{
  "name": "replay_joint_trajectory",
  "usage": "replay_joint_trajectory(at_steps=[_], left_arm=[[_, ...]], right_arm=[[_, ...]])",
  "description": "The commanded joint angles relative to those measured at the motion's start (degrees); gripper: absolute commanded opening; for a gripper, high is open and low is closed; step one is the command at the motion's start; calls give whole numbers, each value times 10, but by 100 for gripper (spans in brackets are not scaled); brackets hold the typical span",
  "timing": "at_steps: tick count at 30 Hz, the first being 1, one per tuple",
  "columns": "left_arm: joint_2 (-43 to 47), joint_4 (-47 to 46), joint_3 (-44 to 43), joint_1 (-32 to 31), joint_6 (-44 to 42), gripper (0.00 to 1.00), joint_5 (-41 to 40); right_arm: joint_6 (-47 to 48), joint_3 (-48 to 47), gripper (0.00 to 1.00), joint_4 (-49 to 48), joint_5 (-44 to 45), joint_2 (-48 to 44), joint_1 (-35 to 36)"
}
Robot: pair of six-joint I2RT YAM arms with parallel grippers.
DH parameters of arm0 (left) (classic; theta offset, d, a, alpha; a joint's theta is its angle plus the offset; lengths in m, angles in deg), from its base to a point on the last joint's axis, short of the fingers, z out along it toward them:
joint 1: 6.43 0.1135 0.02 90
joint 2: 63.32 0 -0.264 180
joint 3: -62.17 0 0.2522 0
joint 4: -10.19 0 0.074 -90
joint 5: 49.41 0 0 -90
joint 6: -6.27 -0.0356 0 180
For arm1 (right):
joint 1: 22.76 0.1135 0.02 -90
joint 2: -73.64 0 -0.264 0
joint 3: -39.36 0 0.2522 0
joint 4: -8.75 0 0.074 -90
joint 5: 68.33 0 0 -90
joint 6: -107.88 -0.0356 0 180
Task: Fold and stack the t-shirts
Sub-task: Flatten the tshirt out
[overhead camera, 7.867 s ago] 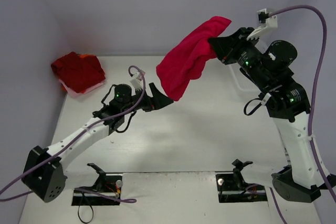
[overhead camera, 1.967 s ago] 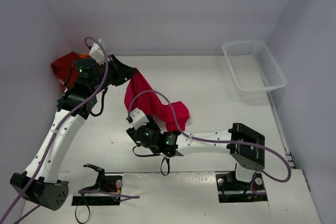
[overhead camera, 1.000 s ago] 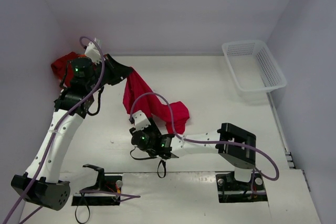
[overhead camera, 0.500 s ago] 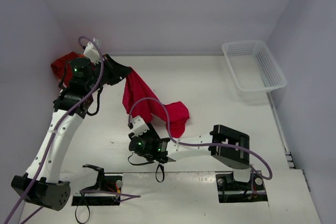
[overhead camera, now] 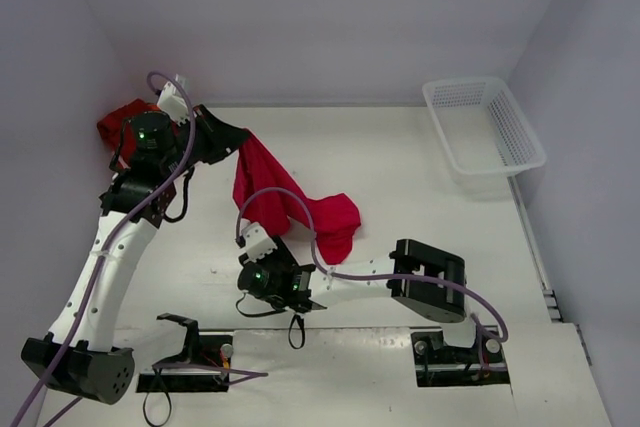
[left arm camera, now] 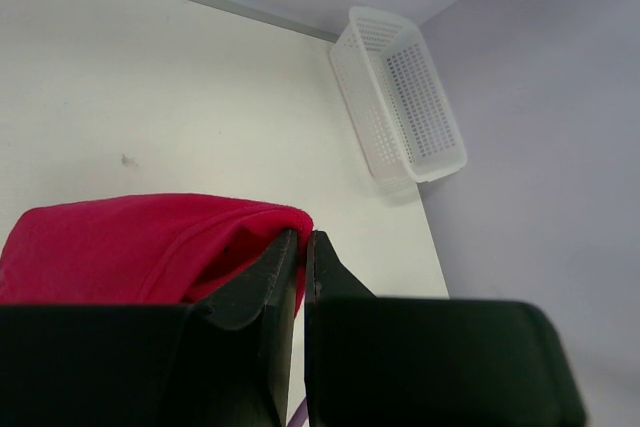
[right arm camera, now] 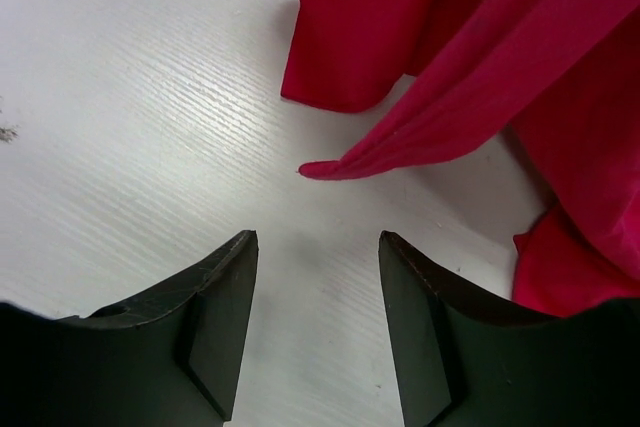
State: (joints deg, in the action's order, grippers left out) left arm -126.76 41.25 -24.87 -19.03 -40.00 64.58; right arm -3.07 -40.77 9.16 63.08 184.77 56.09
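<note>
Two tools | left tool [left arm camera: 303, 240] pinching t-shirt [overhead camera: 335, 212]; right tool [right arm camera: 317, 240] jaws apart, empty

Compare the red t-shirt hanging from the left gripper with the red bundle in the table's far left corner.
The hanging t-shirt is pinched in the shut left gripper and trails onto the table; the bundle lies ungripped in the corner. The hanging t-shirt is loose and drawn out long; the bundle is compact. The hanging t-shirt is brighter red; the bundle is darker. Both are red cloth.
</note>
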Motion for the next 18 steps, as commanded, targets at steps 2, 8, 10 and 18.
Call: replay_joint_trajectory(at_steps=[2,8,10,18], left_arm=[[19,-51,-10,10,-1,0,10],[24,-46,-6,28,-7,0,17],[27,-47,-6,40,-1,0,22],[32,-53,0,47,4,0,30]], right_arm=[[14,-29,50,-24,53,-12,7],[-31,13,57,28,77,-81,4],[-53,33,57,41,87,-107,2],[-57,39,57,55,99,-116,-7]])
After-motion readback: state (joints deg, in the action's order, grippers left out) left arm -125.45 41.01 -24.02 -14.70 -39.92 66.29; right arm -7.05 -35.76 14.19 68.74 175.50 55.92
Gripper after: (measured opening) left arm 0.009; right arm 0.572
